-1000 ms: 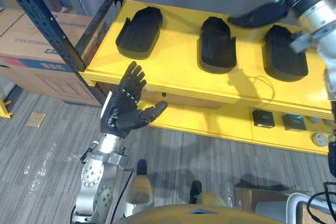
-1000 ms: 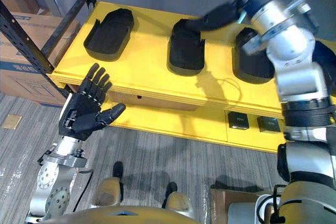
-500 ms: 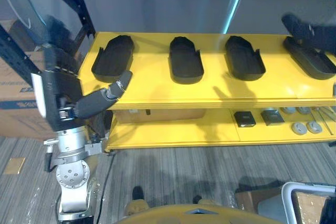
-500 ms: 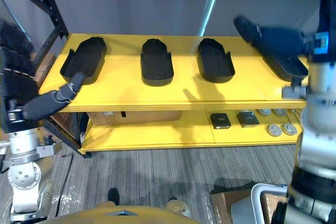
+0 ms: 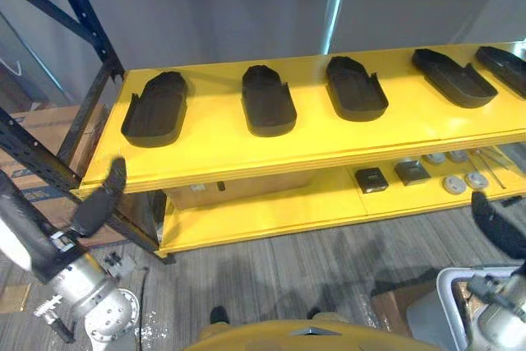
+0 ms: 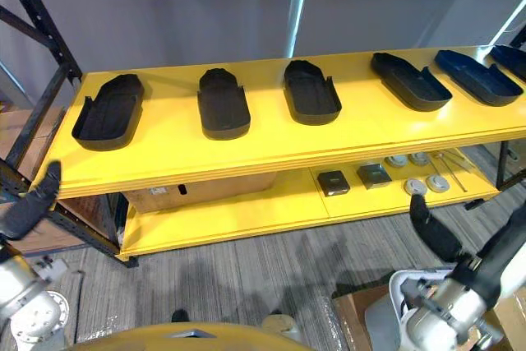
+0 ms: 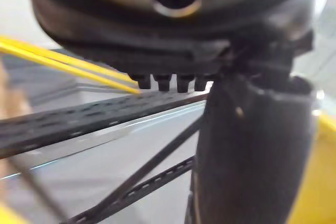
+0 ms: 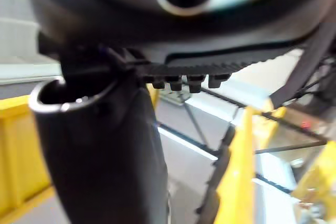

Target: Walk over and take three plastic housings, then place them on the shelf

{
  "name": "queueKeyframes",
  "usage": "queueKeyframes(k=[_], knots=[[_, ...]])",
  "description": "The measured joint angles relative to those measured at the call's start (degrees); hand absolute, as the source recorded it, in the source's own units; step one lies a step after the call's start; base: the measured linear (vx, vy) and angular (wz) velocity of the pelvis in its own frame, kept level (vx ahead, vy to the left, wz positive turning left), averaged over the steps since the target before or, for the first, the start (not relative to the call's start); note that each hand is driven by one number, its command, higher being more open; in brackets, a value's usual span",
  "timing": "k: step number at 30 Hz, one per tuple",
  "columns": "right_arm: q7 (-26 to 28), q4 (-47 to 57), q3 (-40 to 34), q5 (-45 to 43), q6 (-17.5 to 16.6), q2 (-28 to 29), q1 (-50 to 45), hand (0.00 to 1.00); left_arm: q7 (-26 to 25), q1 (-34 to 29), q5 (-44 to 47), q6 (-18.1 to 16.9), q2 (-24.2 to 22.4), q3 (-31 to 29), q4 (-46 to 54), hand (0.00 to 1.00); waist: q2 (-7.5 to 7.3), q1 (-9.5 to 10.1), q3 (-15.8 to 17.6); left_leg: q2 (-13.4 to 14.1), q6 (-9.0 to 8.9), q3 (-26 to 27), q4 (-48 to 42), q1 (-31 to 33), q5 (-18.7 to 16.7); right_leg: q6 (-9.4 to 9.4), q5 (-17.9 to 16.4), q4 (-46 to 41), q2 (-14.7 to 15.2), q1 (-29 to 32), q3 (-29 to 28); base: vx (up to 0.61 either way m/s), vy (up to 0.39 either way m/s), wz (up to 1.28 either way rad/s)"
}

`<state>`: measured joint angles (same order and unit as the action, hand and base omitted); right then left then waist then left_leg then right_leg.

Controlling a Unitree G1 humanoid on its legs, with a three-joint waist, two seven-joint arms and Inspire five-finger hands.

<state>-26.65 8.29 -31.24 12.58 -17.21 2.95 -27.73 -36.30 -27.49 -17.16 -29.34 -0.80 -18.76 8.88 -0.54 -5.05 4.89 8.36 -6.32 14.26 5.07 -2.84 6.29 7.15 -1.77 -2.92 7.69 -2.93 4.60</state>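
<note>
Several black plastic housings lie in a row on the yellow shelf's top board (image 5: 329, 133): one at the left (image 5: 154, 108), one beside it (image 5: 268, 100), a third (image 5: 356, 88), and more towards the right end (image 5: 454, 77). My left hand (image 5: 99, 203) hangs low at the lower left, in front of the shelf's left corner, with straight fingers and nothing in it. My right hand (image 6: 436, 232) hangs low at the lower right, below the shelf's lower board, also straight and holding nothing. Neither hand touches a housing.
The lower yellow board (image 5: 271, 211) carries two small dark boxes (image 5: 371, 179) and round silver parts (image 5: 454, 184). A dark blue rack upright (image 5: 82, 6) stands at the left with cardboard boxes (image 5: 37, 129) behind it. A white bin (image 5: 460, 302) sits on the floor at the lower right.
The view has shifted and takes in more of the shelf. My right hand has come away from the top board and dropped low. My left hand has moved sideways and a little up.
</note>
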Motion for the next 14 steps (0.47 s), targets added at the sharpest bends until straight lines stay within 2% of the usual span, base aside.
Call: queueKeyframes(k=[4, 7, 9, 10, 11, 13, 14], knots=[[-0.63, -6.98, 7.31, -2.36, 0.62, 2.48, -4.68, 1.00, 2.18, -2.30, 4.37, 3.06, -1.58, 4.55, -10.31, 1.00, -0.81, 0.03, -0.58, 0.31, -0.15, 1.45, -0.02, -0.79, -0.55, 0.01, -0.06, -0.16, 0.02, -0.41, -0.21, 0.02, -0.003, -0.11], [2.85, -16.30, 9.66, -5.21, 3.07, 2.44, -4.08, 1.00, 7.27, -2.25, 8.53, 6.76, -1.62, 4.72, -19.66, 1.00, -0.98, 0.43, -0.65, 0.61, -0.09, 2.07, -0.03, -1.26, -0.68, 0.31, 0.13, -0.18, 0.23, -1.08, 0.17, 0.02, -0.004, 0.04], [6.46, -24.66, 9.77, -8.10, 4.58, 2.36, -2.50, 1.00, 11.22, -2.08, 11.21, 8.55, -1.54, 4.50, -27.05, 1.00, -0.85, 1.21, -0.74, 0.41, -0.12, 2.29, -0.02, -2.49, -1.08, 0.12, -0.20, -0.14, 0.43, -2.39, 0.46, 0.04, 0.007, 0.03], [9.15, -30.37, 9.89, -10.10, 4.91, 2.17, -1.20, 1.00, 15.75, -1.44, 13.90, 9.32, -1.35, 4.47, -32.10, 1.00, -0.83, 1.83, -0.83, 0.30, -0.12, 2.34, -0.01, -3.44, -1.29, -0.06, -0.68, -0.40, 0.60, -3.31, 0.85, 0.04, 0.008, 0.07], [9.76, -31.49, 9.93, -10.57, 4.99, 2.13, -0.97, 1.00, 16.68, -1.36, 14.52, 9.50, -1.33, 4.51, -33.14, 1.00, -0.79, 1.88, -0.79, 0.29, -0.13, 2.34, -0.01, -3.62, -1.34, -0.15, -0.90, -0.49, 0.64, -3.40, 0.96, 0.01, 0.001, 0.13], [13.64, -36.71, 10.30, -13.66, 5.10, 2.06, 0.93, 1.00, 24.42, -0.97, 18.76, 11.53, -1.15, 4.74, -39.07, 1.00, -0.53, 2.09, -1.22, 0.14, -0.13, 2.34, 0.00, -3.92, -1.40, -0.17, -2.23, -1.20, 0.97, -3.43, 1.55, 0.00, -0.004, 0.13], [14.32, -37.30, 10.37, -13.80, 5.07, 2.01, 1.57, 1.00, 26.06, -0.74, 19.61, 12.09, -1.02, 4.93, -40.15, 1.00, -0.27, 2.14, -1.30, 0.04, -0.13, 2.34, 0.00, -3.95, -1.40, -0.18, -2.26, -1.21, 0.99, -3.45, 1.57, 0.01, -0.001, 0.06]])
